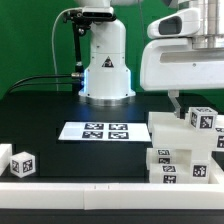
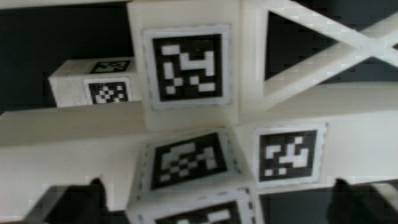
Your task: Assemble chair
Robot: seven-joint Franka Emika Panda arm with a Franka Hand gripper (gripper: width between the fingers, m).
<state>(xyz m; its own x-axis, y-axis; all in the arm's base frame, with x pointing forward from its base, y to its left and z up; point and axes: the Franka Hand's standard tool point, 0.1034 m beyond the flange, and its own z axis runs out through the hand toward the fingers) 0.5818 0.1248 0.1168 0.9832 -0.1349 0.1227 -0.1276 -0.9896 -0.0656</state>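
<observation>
The chair parts (image 1: 186, 150) are chunky white tagged blocks and bars heaped at the exterior view's lower right. My gripper (image 1: 175, 108) hangs just above the heap's near-left top, with one finger (image 1: 172, 100) reaching down to it. In the wrist view the parts fill the frame: an upright tagged bar (image 2: 187, 65), a crossing bar (image 2: 107, 128) and a tilted tagged block (image 2: 192, 160). My gripper (image 2: 217, 208) is open. Its dark fingertips (image 2: 71, 206) stand wide apart on either side of a tagged piece (image 2: 199, 208), with gaps showing on both sides.
The marker board (image 1: 95, 131) lies flat mid-table in front of the robot base (image 1: 106, 70). A small lone white tagged cube (image 1: 22, 162) sits at the exterior view's left. A white rim (image 1: 80, 190) runs along the near table edge.
</observation>
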